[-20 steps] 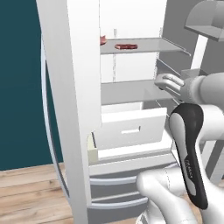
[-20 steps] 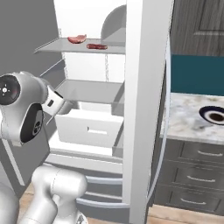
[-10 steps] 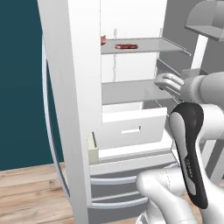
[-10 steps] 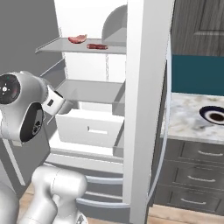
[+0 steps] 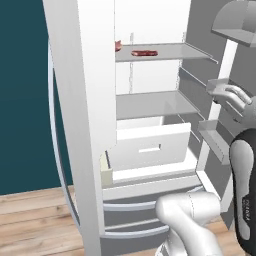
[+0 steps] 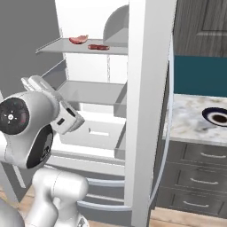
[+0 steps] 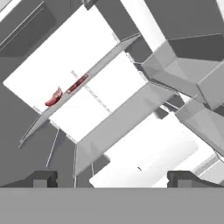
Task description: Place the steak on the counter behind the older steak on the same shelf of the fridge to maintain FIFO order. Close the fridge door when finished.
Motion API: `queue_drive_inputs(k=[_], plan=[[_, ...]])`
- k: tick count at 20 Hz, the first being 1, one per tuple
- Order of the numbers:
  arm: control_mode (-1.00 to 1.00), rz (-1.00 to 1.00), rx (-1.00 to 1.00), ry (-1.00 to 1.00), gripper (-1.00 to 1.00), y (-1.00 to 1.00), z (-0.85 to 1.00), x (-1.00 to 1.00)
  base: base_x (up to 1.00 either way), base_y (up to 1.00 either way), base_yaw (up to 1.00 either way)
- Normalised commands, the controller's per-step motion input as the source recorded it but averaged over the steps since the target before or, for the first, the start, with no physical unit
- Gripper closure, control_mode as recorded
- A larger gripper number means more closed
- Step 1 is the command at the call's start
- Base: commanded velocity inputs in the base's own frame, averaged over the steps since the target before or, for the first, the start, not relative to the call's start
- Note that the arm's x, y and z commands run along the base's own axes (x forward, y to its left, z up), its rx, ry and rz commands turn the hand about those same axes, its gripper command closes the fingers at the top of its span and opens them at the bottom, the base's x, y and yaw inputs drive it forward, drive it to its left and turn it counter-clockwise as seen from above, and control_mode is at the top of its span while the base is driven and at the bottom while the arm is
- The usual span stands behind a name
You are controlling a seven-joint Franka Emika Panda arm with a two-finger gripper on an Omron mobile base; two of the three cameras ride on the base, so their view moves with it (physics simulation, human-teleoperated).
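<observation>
The fridge (image 6: 146, 88) stands open, showing its white inside. On the higher shelf (image 6: 57, 45) lies the steak (image 6: 78, 39), a pale pink chunk, behind and left of the older steak (image 6: 98, 47), a flat dark red slab. Both also lie on the shelf (image 5: 175, 50) in the left base view, the steak (image 5: 118, 45) half hidden by the door and the older steak (image 5: 144, 52) in plain sight. My gripper (image 7: 111, 179) is open and empty, well back from the steak (image 7: 54, 97) and the older steak (image 7: 77, 83). The counter (image 6: 190, 119) is to the right.
A lower shelf (image 5: 150, 104) and a pulled-out white drawer (image 5: 150, 145) sit below. The open left door (image 5: 80, 100) stands near my arm. Door bins (image 5: 212, 135) line the right side. A dark bowl (image 6: 217, 117) rests on the counter over grey drawer fronts (image 6: 195, 155).
My hand and arm have drawn back a little from the fridge interior, rightward in the left base view. Both steaks lie still on the shelf.
</observation>
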Motion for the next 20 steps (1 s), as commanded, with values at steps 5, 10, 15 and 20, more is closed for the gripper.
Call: queue_drive_inputs(k=[5, 10, 15, 20], plan=[[-1.00, -0.12, 0.24, -0.16, -1.00, -1.00, 0.10, -0.79, 0.00, 0.00, 0.00], [-1.00, -0.25, 0.26, -0.03, -1.00, -1.00, 0.00, -0.77, 0.00, 0.00, 0.00], [-1.00, -0.21, 0.28, 0.00, -1.00, -1.00, -0.03, -0.32, 0.00, 0.00, 0.00], [-1.00, -0.04, 0.27, 0.00, -1.00, -0.99, -0.23, 0.27, 0.00, 0.00, 0.00]])
